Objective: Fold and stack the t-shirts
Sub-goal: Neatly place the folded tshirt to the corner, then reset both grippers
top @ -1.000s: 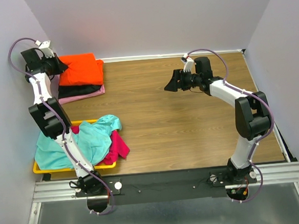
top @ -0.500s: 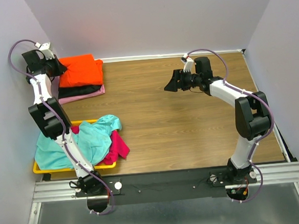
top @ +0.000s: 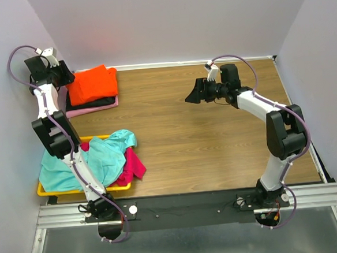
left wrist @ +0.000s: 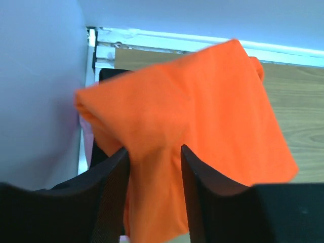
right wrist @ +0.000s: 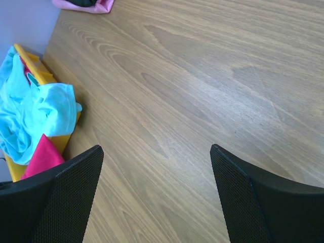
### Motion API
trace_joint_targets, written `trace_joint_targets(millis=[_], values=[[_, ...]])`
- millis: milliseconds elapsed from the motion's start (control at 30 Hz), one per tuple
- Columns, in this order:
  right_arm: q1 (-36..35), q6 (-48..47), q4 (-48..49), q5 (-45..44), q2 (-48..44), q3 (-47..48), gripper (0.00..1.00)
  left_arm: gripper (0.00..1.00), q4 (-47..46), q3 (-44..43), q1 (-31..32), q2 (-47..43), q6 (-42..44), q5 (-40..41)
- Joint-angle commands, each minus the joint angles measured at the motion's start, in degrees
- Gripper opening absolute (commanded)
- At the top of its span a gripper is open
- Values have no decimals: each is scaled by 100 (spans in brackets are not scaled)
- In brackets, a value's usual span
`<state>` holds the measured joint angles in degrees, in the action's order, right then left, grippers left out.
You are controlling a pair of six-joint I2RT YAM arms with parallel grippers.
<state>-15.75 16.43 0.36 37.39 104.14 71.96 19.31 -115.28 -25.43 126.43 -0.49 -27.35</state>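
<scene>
The bright orange t-shirt (top: 92, 82) lies folded on top of a black one (top: 97, 101) and a pale pink one (top: 89, 108) at the table's far left corner. My left gripper (top: 65, 76) hangs over the stack's left edge. In the left wrist view its fingers stand apart with a fold of the orange t-shirt (left wrist: 202, 101) between them (left wrist: 153, 152). My right gripper (top: 190, 94) hovers open over bare wood at mid-table, with nothing between its fingers (right wrist: 157, 152). A teal t-shirt (top: 101, 157) and a magenta one (top: 133, 163) lie crumpled in the tray.
A shallow yellow tray (top: 45, 190) sits at the near left, with cloth spilling over its right side. The left wall and back wall stand close to the stack. The wooden table (top: 204, 135) spreads between the stack and the right arm.
My left gripper's jaws have parted and it has drawn slightly back toward the corner. The orange t-shirt's left side has shifted and now looks bunched and tilted. The right arm has not moved.
</scene>
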Motion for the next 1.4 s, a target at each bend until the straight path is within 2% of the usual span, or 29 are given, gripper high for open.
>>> trace_joint_targets(millis=[0, 33, 67, 167, 433, 600, 633, 733, 833, 933, 1000, 1067, 1200, 1367], values=[[10, -43, 105, 120, -245, -112, 93, 66, -85, -82, 99, -250, -48, 616], [10, -43, 113, 111, -253, -130, 93, 69, -68, -82, 143, -285, -56, 713], [19, -43, 105, 111, -280, -130, 93, 83, -24, -82, 205, -338, -39, 905], [19, -43, 113, 93, -324, -174, 93, 87, 29, -3, 406, -575, -30, 1423], [19, -52, 131, -38, -482, -270, 93, 88, -383, 813, 1022, -1725, -302, 2392], [19, -96, 131, -319, -710, -376, 94, 88, -1718, 2789, 1496, -3272, -812, 2665], [19, -96, 122, -468, -763, -428, 94, 88, -2112, 3401, 1749, -3726, -847, 2682], [28, -87, 113, -706, -956, -508, 94, 88, -2659, 4283, 2216, -4371, -1023, 3148], [28, -61, 122, -1171, -1211, -657, 94, 87, -3362, 5678, 2981, -5100, -1216, 3482], [28, -34, 122, -1725, -1535, -850, 94, 87, -4134, 6655, 3675, -5785, -1321, 3719], [37, -17, 113, -2155, -1807, -1017, 94, 87, -4356, 7027, 4122, -5971, -1331, 3851], [28, 18, 131, -2619, -1984, -1219, 95, 88, -4549, 7404, 4309, -6138, -1357, 3730], [37, 150, 175, -3297, -2424, -1483, 95, 88, -4524, 7582, 4433, -6166, -1419, 3536], [28, 238, 280, -3703, -2802, -1958, 95, 88, -4356, 7608, 4441, -6227, -1533, 3395]])
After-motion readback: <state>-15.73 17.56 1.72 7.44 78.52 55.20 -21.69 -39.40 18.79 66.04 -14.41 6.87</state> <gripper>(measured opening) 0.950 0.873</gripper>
